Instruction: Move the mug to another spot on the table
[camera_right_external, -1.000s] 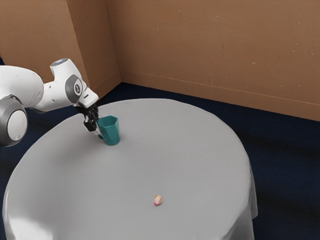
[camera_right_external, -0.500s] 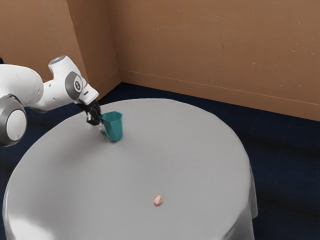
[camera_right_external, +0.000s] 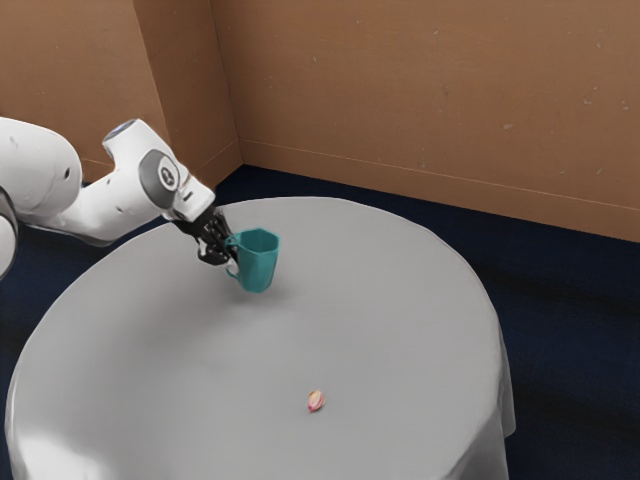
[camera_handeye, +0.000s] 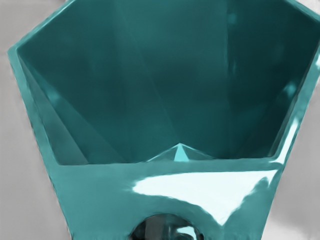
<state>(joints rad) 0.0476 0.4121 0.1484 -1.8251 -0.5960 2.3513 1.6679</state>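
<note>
- Where my pincer (camera_right_external: 220, 250) meets the teal mug (camera_right_external: 258, 262), its fingers are clamped on the handle side.
- Teal mug: upright, at the far part of the grey counter (camera_right_external: 400, 300).
- Small pink item (camera_right_external: 316, 402): toward the near edge, well apart from the teal mug.

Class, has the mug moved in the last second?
Yes. The mug, held by the gripper, shifted toward the exterior view's right, nearer the pink object.

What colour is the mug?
The mug is teal, inside and out; the wrist view shows it best.
</note>
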